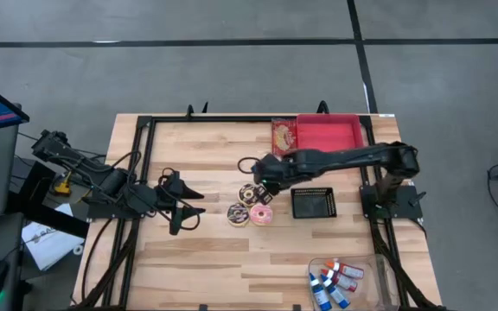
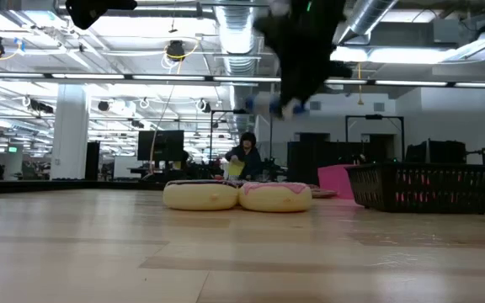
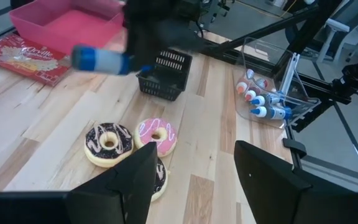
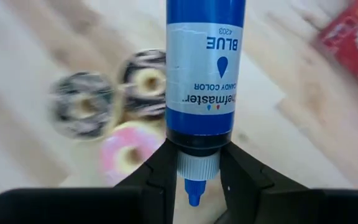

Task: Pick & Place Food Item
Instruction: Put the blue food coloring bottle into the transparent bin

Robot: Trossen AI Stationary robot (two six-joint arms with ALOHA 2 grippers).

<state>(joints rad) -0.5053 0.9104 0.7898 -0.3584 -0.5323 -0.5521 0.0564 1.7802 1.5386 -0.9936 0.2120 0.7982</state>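
Left gripper (image 1: 188,213): we see it high over the table at 9 o'clock from the donuts, fingers (image 3: 263,180) spread apart, nothing between them.
Donuts: we count three in a tight cluster mid-table. A chocolate one (image 1: 239,213) lies at the cluster's 8 o'clock, a pink one (image 1: 262,214) touches it at 3 o'clock, and a second chocolate one (image 1: 250,193) sits at the cluster's 12 o'clock.
Right gripper (image 4: 193,163): we find it above the donuts, at their 1 o'clock, fingers clamped on the neck of the bottle (image 4: 205,68).
Bottle: blue, labelled BLUE candy color, held off the table with its cap between the fingers; we see it lying level in the left wrist view (image 3: 103,60).
Snack bag (image 1: 283,136): flat on the table at 12 o'clock from the donuts, just beside the red tray (image 1: 328,131).
Black basket (image 1: 313,202): at 3 o'clock from the donuts.
Clear bin (image 1: 353,278): at the table's 5 o'clock corner, with more bottles (image 1: 334,282) inside.
Person (image 2: 245,156): far behind the table in the low view.
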